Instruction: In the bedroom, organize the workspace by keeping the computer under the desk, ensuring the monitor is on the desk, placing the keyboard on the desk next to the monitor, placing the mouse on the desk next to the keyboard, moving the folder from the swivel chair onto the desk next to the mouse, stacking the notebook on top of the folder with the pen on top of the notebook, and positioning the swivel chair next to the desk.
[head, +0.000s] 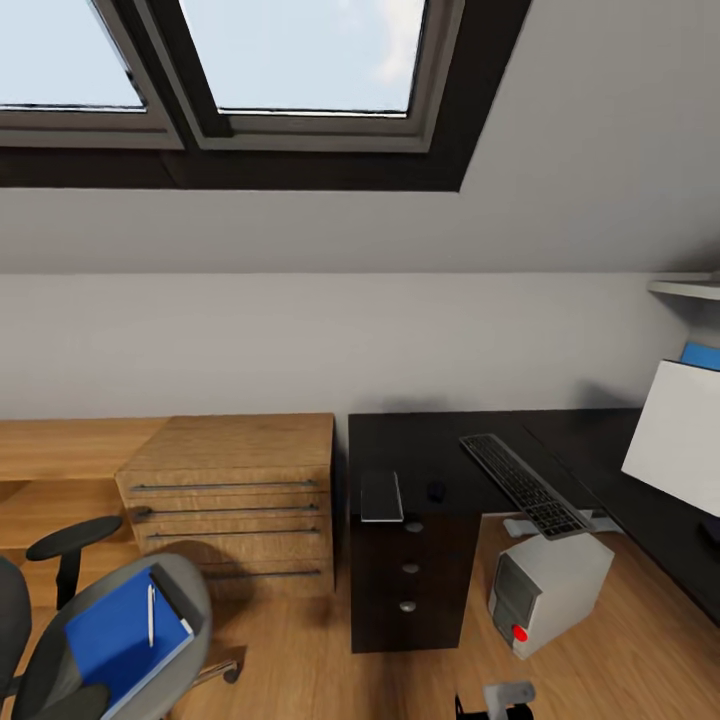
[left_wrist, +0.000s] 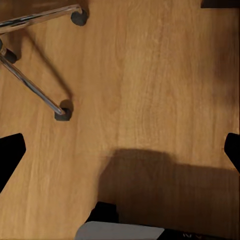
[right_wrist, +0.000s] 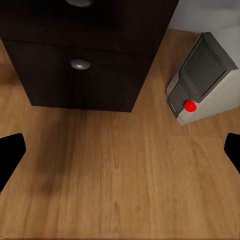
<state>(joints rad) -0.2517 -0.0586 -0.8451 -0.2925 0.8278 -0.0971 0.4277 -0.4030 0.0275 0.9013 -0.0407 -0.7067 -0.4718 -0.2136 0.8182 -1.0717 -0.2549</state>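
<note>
Here, the desk (head: 450, 445) is standing under the sloped wall, its dark drawer unit (head: 408, 580) facing the room. The keyboard (head: 523, 484) is lying diagonally on the black top, its near end reaching the edge, and the monitor (head: 672, 436) is showing its white screen at the right. The notebook (head: 381, 495) is resting flat above the drawers, with a small dark mouse (head: 436, 491) just beside it. The computer (head: 548, 590) is sitting on the wooden floor (left_wrist: 150, 90) beside the drawer unit (red dot facing outward). The folder (head: 122, 634) is lying on the swivel chair (head: 180, 590) seat, with the pen (head: 151, 614) on top. Both the left gripper (left_wrist: 120, 150) and the right gripper (right_wrist: 120, 150) are hanging above the floor with fingers spread wide, gripping nothing.
</note>
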